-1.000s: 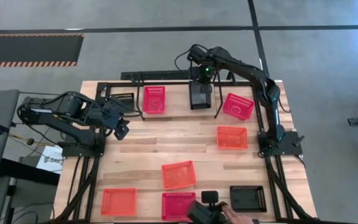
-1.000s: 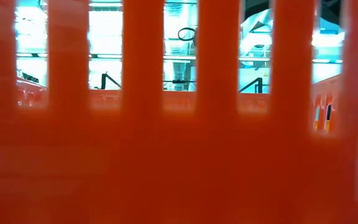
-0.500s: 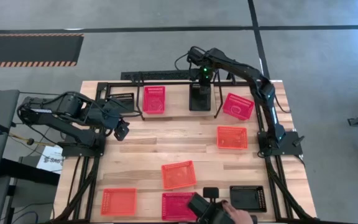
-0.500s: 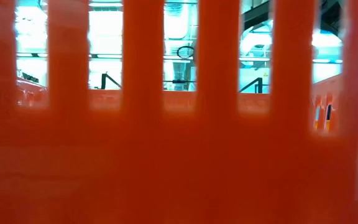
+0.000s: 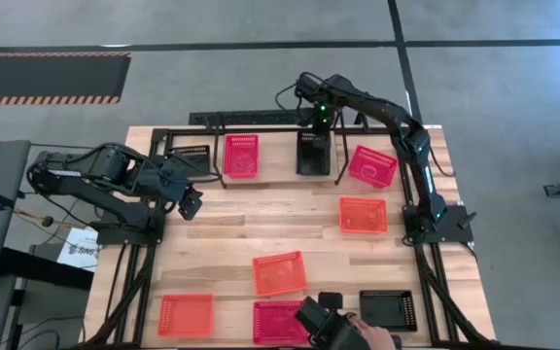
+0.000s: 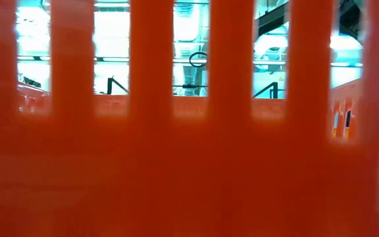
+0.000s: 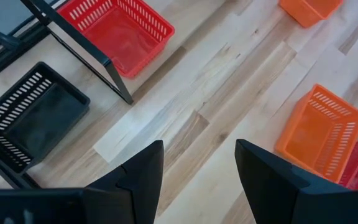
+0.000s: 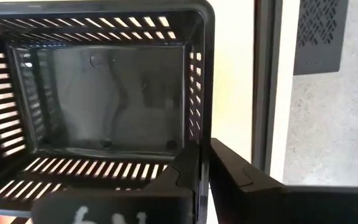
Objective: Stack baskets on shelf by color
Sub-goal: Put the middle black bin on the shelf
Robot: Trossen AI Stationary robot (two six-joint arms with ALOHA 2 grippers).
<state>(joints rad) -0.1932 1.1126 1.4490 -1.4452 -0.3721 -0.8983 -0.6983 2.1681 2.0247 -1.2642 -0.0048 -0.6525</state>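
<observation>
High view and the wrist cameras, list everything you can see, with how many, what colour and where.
Black baskets: three; one just left of the shelf, one on the shelf under the right gripper, one at the table's near right.
Red baskets: three; one on the shelf, one just right of the shelf, one at the near edge.
Orange baskets: three; right side, centre, near left.
Shelf: one, wood board with black rods, far side of table.
Person's hand: one, near edge, by a black device.
Left gripper: open, empty, over the table's left.
Right gripper: closed on the black basket's wall.
</observation>
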